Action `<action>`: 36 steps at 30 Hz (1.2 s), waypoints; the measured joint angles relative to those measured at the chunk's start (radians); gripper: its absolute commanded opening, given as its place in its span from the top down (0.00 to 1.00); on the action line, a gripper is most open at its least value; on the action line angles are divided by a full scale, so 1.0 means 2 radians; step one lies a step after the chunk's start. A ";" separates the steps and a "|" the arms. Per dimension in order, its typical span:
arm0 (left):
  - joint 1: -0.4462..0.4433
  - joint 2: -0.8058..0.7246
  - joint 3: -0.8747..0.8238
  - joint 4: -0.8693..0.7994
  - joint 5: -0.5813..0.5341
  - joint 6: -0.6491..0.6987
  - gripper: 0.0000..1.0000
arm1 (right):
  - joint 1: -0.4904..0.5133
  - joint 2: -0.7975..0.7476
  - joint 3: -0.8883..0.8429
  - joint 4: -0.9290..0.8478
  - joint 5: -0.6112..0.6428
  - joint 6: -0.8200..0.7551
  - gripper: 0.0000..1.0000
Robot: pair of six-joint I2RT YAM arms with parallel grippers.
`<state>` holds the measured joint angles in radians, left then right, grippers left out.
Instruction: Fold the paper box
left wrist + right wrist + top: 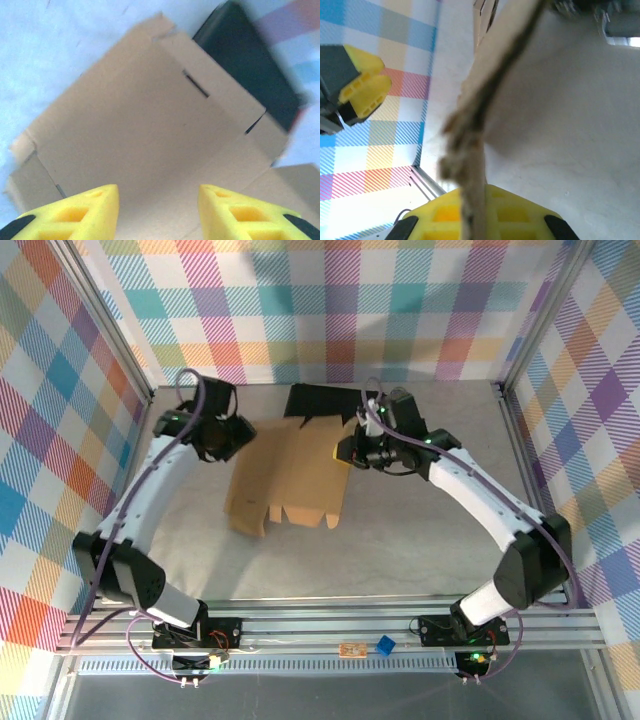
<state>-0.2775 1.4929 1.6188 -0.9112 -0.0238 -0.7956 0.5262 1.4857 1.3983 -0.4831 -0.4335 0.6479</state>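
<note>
Right gripper (475,212): is clamping its yellow fingers (520,210) on the rough right edge of the paper box (290,475), with the cardboard running up between them.
Left gripper (157,195): is hanging with its fingers (95,207) spread and nothing between them, pointing at the sheet from its left side.
Paper box, place: is lying mid-table between the two grippers as a die-cut brown sheet, mostly flat, with its gripped side appearing to lift off the table (420,540).
Beyond it: a black case (315,400) is sitting at the sheet's far edge; whether they are touching I cannot tell.
Handling, judged: light, and stiff across each panel while giving way at the scored creases; likely sliding on the smooth table when pushed; the corrugation is probably crushing under a hard pinch.
Where to hold, judged: the outer edge of a flap, away from the slots and notches, so that the panel is turning about its crease.
Top view: is giving the whole layout, both arms and the notched near edge.
Left wrist view: is showing a narrow slot (196,84) and the cut corners up close.
Right wrist view: is showing the grip edge-on, with the other gripper across the sheet.
</note>
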 measured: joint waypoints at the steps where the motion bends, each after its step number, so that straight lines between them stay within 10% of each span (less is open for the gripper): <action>1: 0.000 -0.004 0.028 -0.005 -0.002 -0.007 0.53 | 0.000 -0.008 0.022 -0.008 0.006 -0.015 1.00; 13: 0.000 0.005 0.126 0.031 0.058 -0.081 0.41 | 0.008 -0.059 0.119 -0.008 0.195 -0.249 1.00; 24: 0.001 0.012 0.081 0.092 0.129 -0.093 0.35 | 0.148 -0.023 0.025 0.018 0.384 -0.544 1.00; 36: 0.067 0.014 0.013 -0.038 0.103 -0.016 0.26 | 0.213 0.019 -0.056 0.043 0.483 -0.627 1.00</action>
<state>-0.1444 1.5219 1.6451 -0.9878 0.1814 -0.8268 0.9531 1.5234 1.2865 -0.3981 0.5323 -0.6067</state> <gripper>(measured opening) 0.728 0.052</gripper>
